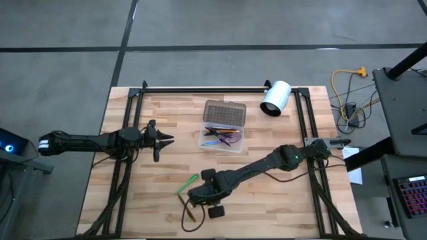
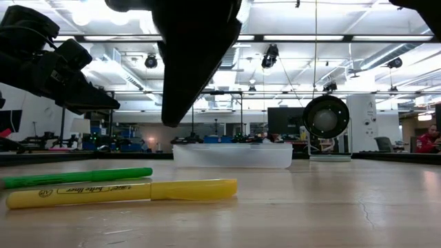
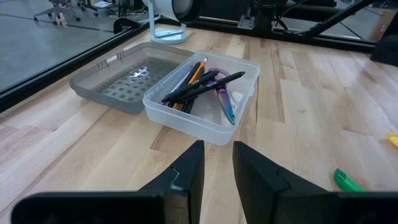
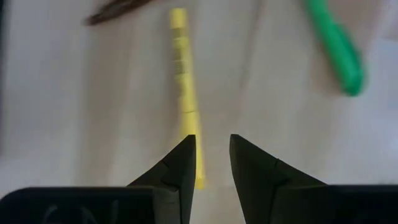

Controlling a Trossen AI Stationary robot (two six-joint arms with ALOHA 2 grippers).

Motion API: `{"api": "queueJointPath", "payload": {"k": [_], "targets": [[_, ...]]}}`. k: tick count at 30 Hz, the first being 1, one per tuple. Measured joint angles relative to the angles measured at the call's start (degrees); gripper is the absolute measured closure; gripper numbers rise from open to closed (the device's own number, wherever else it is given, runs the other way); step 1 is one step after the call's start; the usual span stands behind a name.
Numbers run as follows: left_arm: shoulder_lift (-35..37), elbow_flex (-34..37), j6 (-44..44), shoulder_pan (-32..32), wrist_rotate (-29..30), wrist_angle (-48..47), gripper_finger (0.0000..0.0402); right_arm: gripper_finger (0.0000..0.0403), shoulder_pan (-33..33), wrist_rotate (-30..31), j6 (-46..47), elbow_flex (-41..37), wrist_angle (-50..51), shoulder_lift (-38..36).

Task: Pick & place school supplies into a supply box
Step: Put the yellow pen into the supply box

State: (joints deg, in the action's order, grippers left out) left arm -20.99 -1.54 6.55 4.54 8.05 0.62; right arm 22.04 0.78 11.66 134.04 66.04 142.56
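Observation:
A yellow highlighter and a green marker lie flat on the table near its front edge, and a brown pencil lies just nearer the front. My right gripper hovers above the yellow highlighter. It points down with a narrow gap between its fingers and nothing in it. The green marker is off to one side. The supply box stands open mid-table with dark pens, an orange pencil and the purple scissors inside, its grey lid laid back. My left gripper waits left of the box, slightly open.
A white cylinder lies at the far right of the box. Black frame rails run along the table's left and right sides and its far edge. Bare wood lies between the box and the loose pens.

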Motion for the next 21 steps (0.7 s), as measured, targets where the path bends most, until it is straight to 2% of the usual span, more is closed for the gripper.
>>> {"api": "queueJointPath", "payload": {"k": [3, 21], "targets": [[0.0, 0.0, 0.0, 0.0, 0.0, 0.0, 0.0332, 0.0312, 0.1, -2.6, -1.1, 0.0, -0.2, 0.2], [0.0, 0.0, 0.0, 0.0, 0.0, 0.0, 0.0332, 0.0312, 0.1, -2.3, -2.9, 0.1, -2.1, 0.4]]}}
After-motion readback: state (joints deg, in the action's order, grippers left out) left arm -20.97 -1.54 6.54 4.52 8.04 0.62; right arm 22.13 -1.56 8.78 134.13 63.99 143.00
